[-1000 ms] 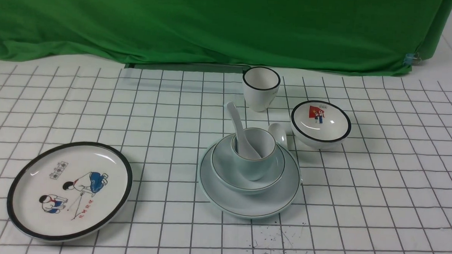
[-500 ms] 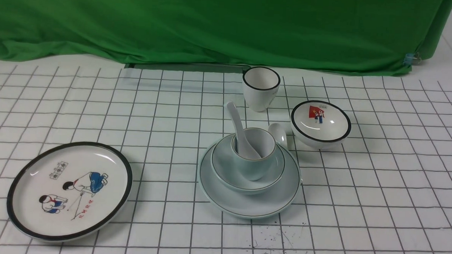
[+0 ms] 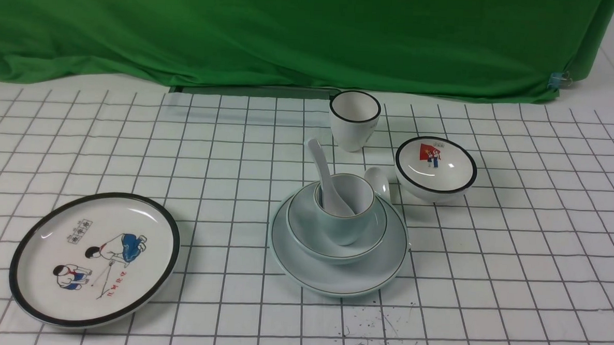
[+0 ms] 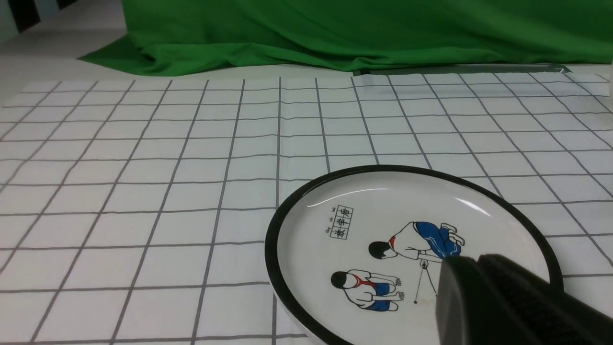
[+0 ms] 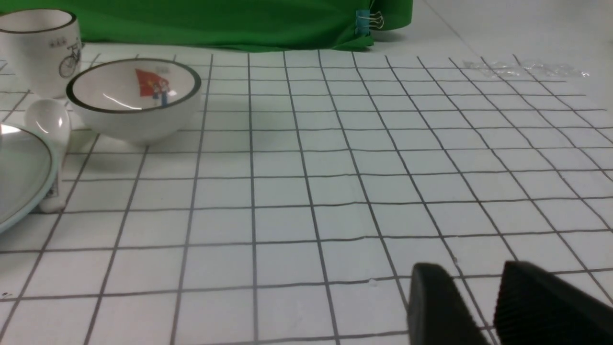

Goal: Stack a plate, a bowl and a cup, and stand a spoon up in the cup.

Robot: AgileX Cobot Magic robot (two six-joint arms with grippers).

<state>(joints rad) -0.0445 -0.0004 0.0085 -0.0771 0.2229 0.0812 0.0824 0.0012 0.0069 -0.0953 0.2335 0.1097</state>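
Front view: nothing on the table has shifted over the last second. The plain pale blue-white round plate (image 3: 337, 277) lies on the white gridded tablecloth (image 3: 490, 253), the pale grey-blue glossy bowl (image 3: 304, 229) sits in it, and the pale blue handleless cup (image 3: 346, 221) stands in the bowl. The glossy white ceramic soup spoon (image 3: 323, 177) leans in the cup, scoop down, handle rising toward the left rear. Both arms are out of this view except for a dark corner at the lower left edge. A second white spoon (image 3: 378, 182) lies just behind the stack, with the black-rimmed flag bowl (image 3: 435, 168) and the black-rimmed white cup (image 3: 354, 120) beyond; the cartoon plate (image 3: 95, 259) sits well to the left. Judging by this, the stack is complete.

Left wrist view: the left gripper (image 4: 498, 297) hangs short of the cartoon plate (image 4: 373, 201), its jaws pressed together and empty.

Right wrist view: the right gripper (image 5: 479, 306) hovers low over bare cloth, holding nothing, a narrow gap showing between its dark fingers (image 5: 436, 302). The rim of the plain plate (image 5: 24, 167) shows at the edge, well apart from it. The arm seems to have retired from the stack.
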